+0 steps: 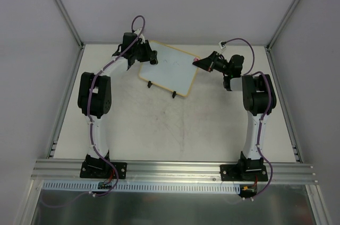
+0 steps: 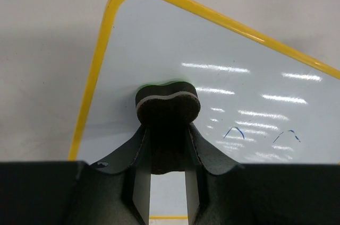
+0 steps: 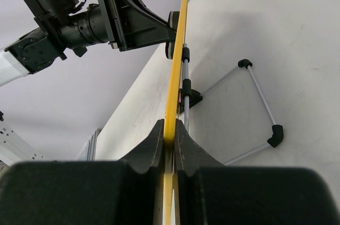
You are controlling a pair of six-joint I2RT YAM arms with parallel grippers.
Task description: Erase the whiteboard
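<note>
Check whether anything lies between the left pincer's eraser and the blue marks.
Nothing visible does: only bare whiteboard separates the eraser from the blue marks; the right pincer clamps the board's rim.

- Beyond the left gripper (image 2: 167,148), the whiteboard (image 2: 159,44) runs off the picture's right side, and the gripper's own body hides its near edge from us.
- The dark eraser pad (image 2: 167,105) in that gripper covers the board beneath it.
- Right of that gripper, the blue marks (image 2: 234,132) are too small for us to read.
- From the right gripper (image 3: 169,137) we see the board edge-on only, so its face is hidden.
</note>
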